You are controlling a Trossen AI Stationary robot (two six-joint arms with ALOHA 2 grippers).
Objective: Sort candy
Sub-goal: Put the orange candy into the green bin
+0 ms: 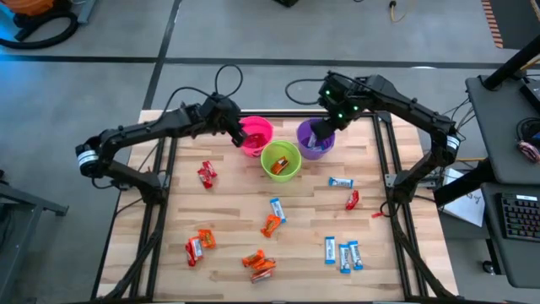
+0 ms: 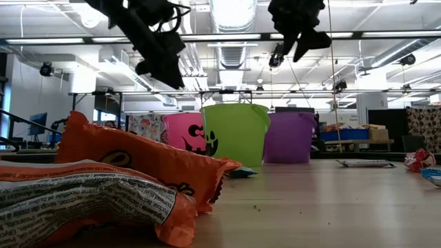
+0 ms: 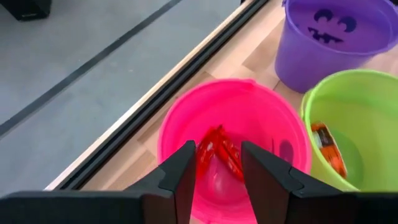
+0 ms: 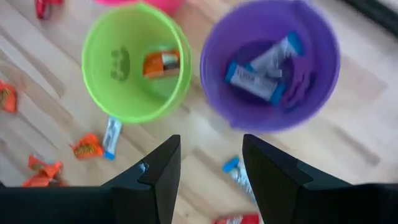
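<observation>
Red wrappers are seen lying at the bottom of the pink cup [image 3: 233, 134], directly beyond the parted jaws of the left gripper [image 3: 216, 169], which is held just above that cup's rim with nothing between the fingers; a red candy [image 3: 219, 151] is judged to have been dropped there, so the release step of one sorting cycle appears to be in hand. The right gripper [image 4: 208, 167] is poised over the purple cup [image 4: 273, 68], its jaws likewise apart and empty, and blue-and-white candies [image 4: 258, 71] are visible inside. One orange candy [image 4: 161, 63] is held by the green cup [image 1: 281, 160] standing between the other two. Much candy is left scattered on the wooden table [image 1: 228, 211]: a red pair [image 1: 206, 174] near the left arm, orange pieces [image 1: 259, 264] toward the front edge, and blue-and-white pieces [image 1: 344, 253] at the front right. For the next move, each arm would need to be lifted clear of its cup, carried out over a loose piece of the matching colour, and lowered with jaws open around the wrapper before closing.
</observation>
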